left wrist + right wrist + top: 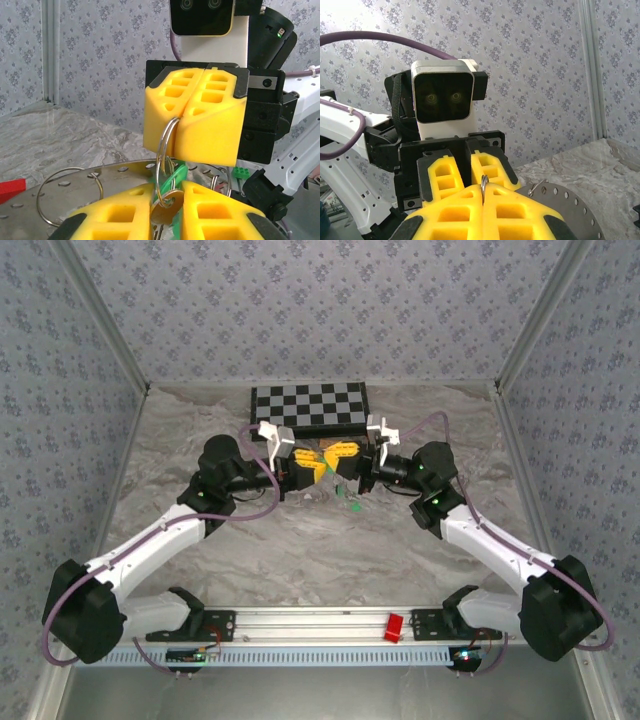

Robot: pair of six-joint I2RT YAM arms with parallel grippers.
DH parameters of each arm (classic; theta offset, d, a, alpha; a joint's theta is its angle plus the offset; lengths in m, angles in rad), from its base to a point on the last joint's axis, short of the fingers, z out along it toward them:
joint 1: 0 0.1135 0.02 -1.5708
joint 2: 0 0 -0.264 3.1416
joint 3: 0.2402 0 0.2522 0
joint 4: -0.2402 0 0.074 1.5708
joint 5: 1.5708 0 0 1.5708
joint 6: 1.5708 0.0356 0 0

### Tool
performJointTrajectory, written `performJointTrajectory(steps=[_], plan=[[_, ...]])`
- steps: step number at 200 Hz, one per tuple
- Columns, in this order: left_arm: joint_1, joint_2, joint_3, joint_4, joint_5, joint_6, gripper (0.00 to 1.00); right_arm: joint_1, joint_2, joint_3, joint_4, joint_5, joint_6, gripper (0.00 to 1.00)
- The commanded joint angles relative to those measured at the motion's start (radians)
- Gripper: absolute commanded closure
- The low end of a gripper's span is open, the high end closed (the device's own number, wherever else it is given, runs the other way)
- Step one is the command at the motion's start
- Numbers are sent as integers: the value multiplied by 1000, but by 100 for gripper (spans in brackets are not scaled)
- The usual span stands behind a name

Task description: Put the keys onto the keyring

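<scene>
- Above the middle of the desk (330, 560), the right hand (182, 125) is clenched on the keyring (162, 150), which hangs out below its grip.
- Just beneath, the left hand (167, 192) is closing on a brass-coloured key touching the ring's lower loop, with a green key behind it.
- Pushing the key off-line could twist the ring in the grip, so the coil never opens.
- A slack pinch might drop the tiny key.
</scene>
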Motion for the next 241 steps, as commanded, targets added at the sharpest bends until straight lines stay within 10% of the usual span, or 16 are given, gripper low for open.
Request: performJointTrajectory(steps=[1,181,241], plan=[[-3,4,31,9,2,17,85,1,-17,6,55,-21,15,100],[-30,89,43,4,90,24,84,-23,-22,-2,121,-6,71,100],[-23,-5,10,-29,43,55,63,-35,-21,-20,118,-1,69,100]])
